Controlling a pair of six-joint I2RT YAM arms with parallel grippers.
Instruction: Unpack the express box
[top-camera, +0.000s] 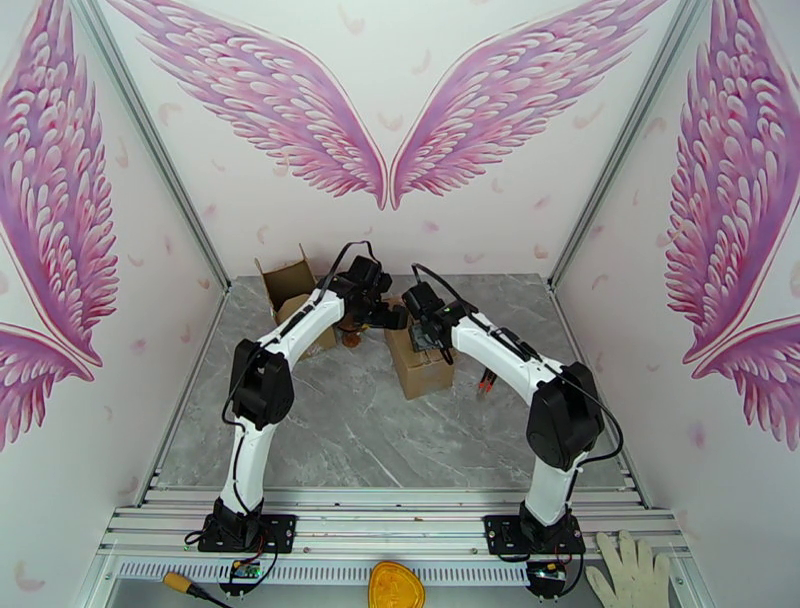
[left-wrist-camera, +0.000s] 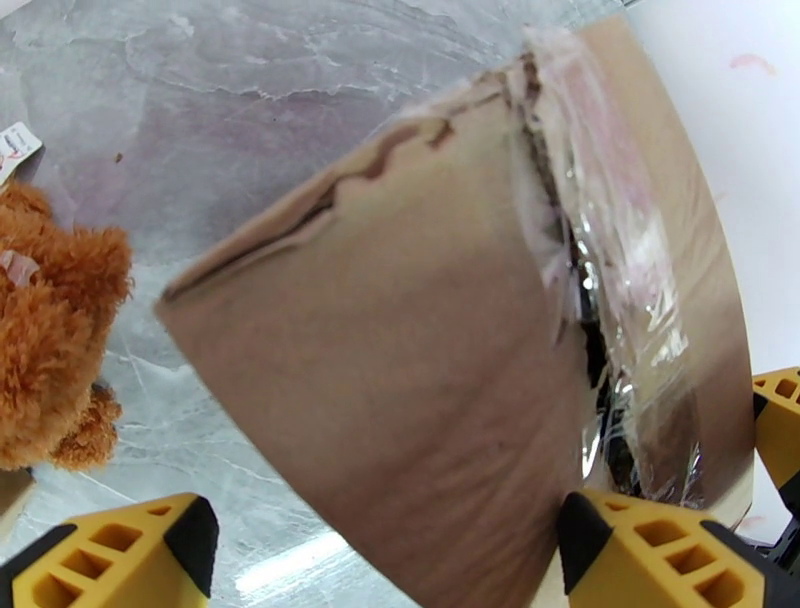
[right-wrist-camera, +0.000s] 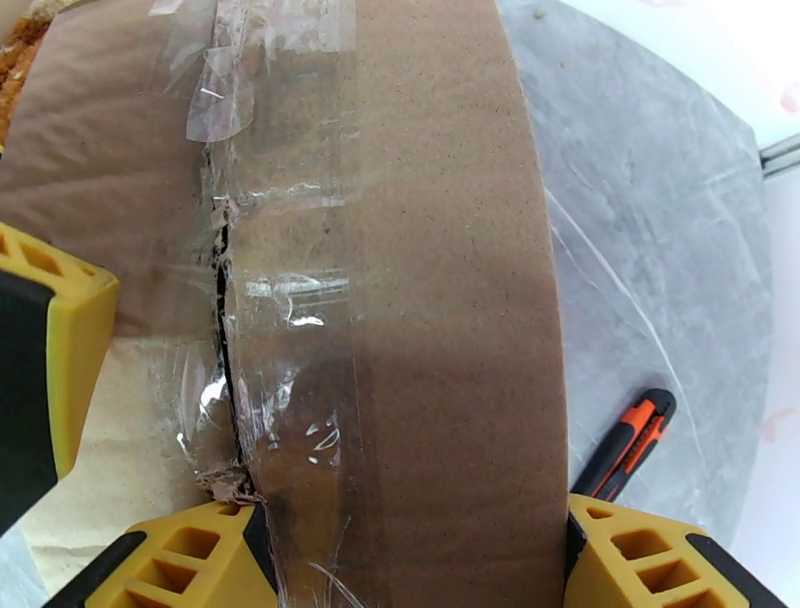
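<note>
The express box (top-camera: 420, 368) is a brown cardboard carton in the middle of the table, and both arms meet over its far end. Its clear tape seam (right-wrist-camera: 235, 330) is slit open along the top. My left gripper (left-wrist-camera: 385, 560) is open wide and straddles one top flap (left-wrist-camera: 400, 380); its left finger (left-wrist-camera: 120, 555) stands apart from the cardboard. My right gripper (right-wrist-camera: 420, 560) is open over the other flap (right-wrist-camera: 450, 300), with one finger (right-wrist-camera: 190, 555) at the slit seam and the other at the box's outer edge. What is inside the box is hidden.
A brown plush bear (left-wrist-camera: 50, 330) lies on the table just left of the box (top-camera: 350, 338). A second cardboard box (top-camera: 290, 290) with raised flaps stands at the back left. An orange and black utility knife (right-wrist-camera: 625, 450) lies to the right of the box (top-camera: 487, 380).
</note>
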